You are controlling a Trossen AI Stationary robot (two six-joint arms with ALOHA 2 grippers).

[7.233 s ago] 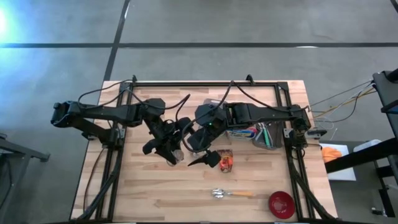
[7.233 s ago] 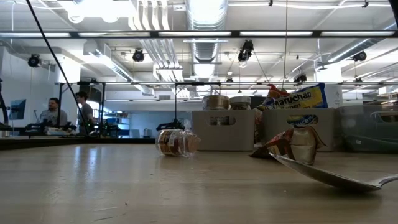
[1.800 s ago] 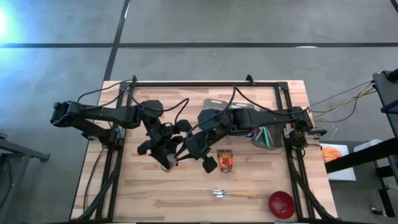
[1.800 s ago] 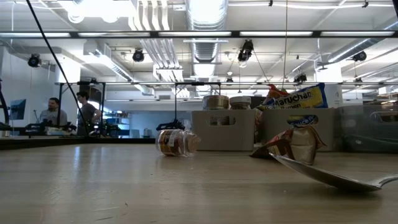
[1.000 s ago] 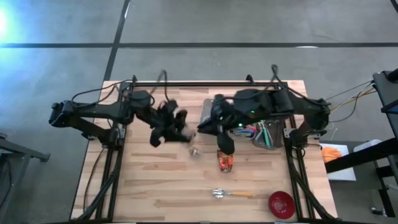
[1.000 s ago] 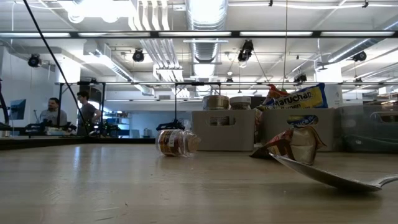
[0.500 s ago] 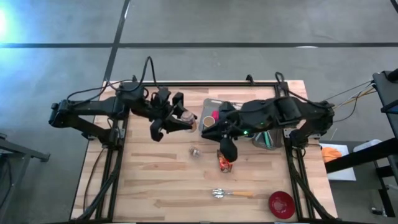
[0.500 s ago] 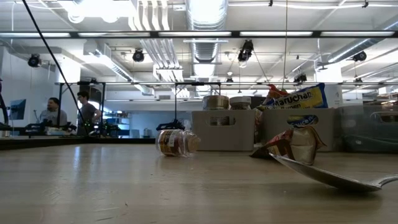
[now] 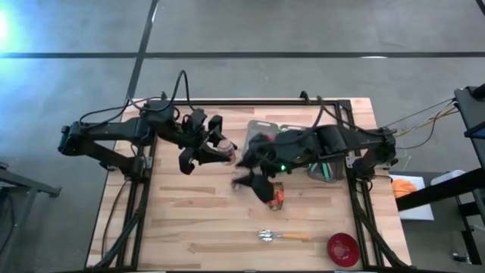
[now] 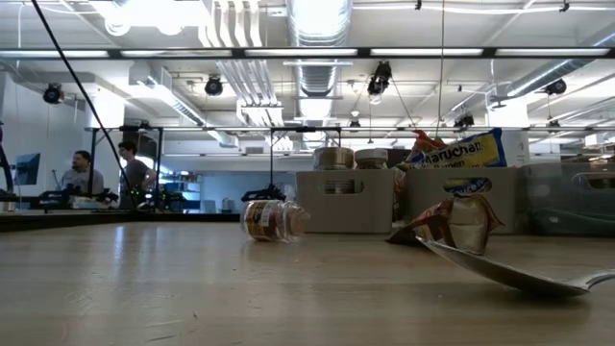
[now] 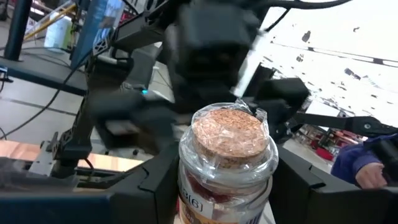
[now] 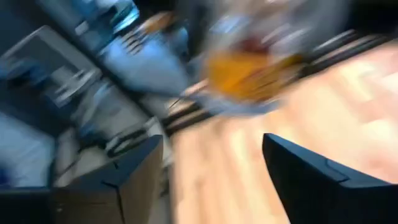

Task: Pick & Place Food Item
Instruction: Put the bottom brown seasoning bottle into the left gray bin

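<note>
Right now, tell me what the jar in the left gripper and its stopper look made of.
Jar: clear glass or hard plastic, glossy; contents show through. Stopper: looks like cork, tan, speckled, matte, under shiny clear wrap. The left gripper grips the jar.

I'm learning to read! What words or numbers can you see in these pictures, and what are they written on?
"aruchan": on the blue and yellow noodle packet in the grey bin, its first letter hidden.
"[6]", roughly: on the label of the clear glass jar with a cork lid, held in the left tool.
The lying glass jar's brown label: too small to read.
</note>
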